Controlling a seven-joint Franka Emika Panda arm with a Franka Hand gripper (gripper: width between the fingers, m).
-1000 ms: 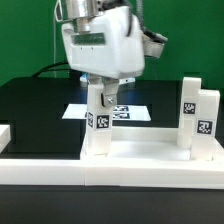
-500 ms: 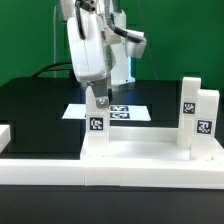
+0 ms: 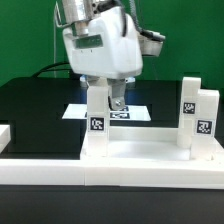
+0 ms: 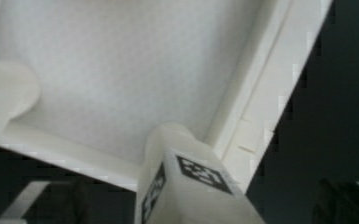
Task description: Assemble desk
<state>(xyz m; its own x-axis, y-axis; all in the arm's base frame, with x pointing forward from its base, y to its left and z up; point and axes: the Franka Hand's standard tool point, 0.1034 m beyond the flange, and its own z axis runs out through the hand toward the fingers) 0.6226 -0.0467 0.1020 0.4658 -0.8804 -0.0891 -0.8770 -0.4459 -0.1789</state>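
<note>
Gripper (image 3: 108,100) over the near leg (image 3: 97,125), jaws wide apart.
If this leg is not fully screwed into the desk top (image 3: 140,150), it may tilt.

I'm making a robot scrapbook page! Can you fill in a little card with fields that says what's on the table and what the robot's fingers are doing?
Desk top: wide flat white plastic desk top lying on the black table
Legs standing: three white square-post legs, one under the arm, two at the exterior view's right
Fingers: gripper open around the near leg's top
Behind: flat white marker board
</note>
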